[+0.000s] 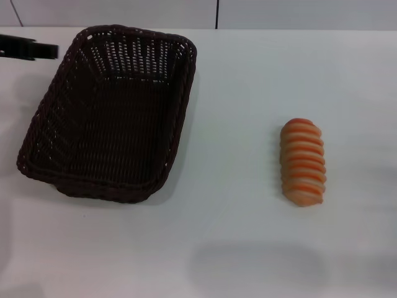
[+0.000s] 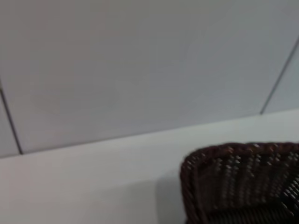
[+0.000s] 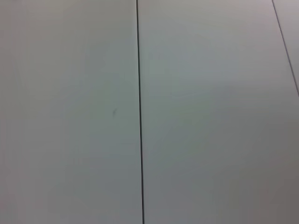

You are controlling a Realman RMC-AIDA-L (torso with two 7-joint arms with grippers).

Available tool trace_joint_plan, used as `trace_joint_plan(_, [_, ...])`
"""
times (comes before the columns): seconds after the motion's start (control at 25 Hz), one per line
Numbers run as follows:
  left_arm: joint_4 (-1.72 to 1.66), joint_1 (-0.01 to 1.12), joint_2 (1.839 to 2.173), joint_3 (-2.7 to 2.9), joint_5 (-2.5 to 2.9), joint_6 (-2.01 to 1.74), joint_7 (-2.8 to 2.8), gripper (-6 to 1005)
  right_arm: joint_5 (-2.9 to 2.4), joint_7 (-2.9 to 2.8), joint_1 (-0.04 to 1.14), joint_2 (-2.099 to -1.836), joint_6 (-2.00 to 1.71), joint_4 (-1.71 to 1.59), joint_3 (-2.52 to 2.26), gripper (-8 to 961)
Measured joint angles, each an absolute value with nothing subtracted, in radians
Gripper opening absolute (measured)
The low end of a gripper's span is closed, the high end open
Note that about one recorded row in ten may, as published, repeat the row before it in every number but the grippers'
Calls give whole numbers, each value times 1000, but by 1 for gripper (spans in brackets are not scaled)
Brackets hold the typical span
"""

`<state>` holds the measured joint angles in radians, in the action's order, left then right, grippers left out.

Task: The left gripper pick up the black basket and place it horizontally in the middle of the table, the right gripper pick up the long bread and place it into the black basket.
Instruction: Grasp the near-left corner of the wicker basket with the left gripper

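Note:
The black basket is a large dark woven basket lying lengthwise on the left half of the white table, empty inside. Its rim corner also shows in the left wrist view. The long bread, an orange and cream ridged loaf, lies on the table to the right of the basket, well apart from it. The left gripper shows as a dark bar at the far left edge, just left of the basket's far corner. The right gripper is out of view.
A pale panelled wall with dark seams stands behind the table's far edge. The right wrist view shows only that wall. A faint shadow lies on the table near the front edge.

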<state>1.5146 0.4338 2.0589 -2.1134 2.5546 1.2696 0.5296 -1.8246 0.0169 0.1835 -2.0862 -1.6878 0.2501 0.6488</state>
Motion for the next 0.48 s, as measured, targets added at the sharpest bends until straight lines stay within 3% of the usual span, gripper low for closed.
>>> trace_joint_plan(0.48, [1477,439,2060,-2043,2573,1277,475,667,-1826,17,184,-2085,-1688,248,648,708])
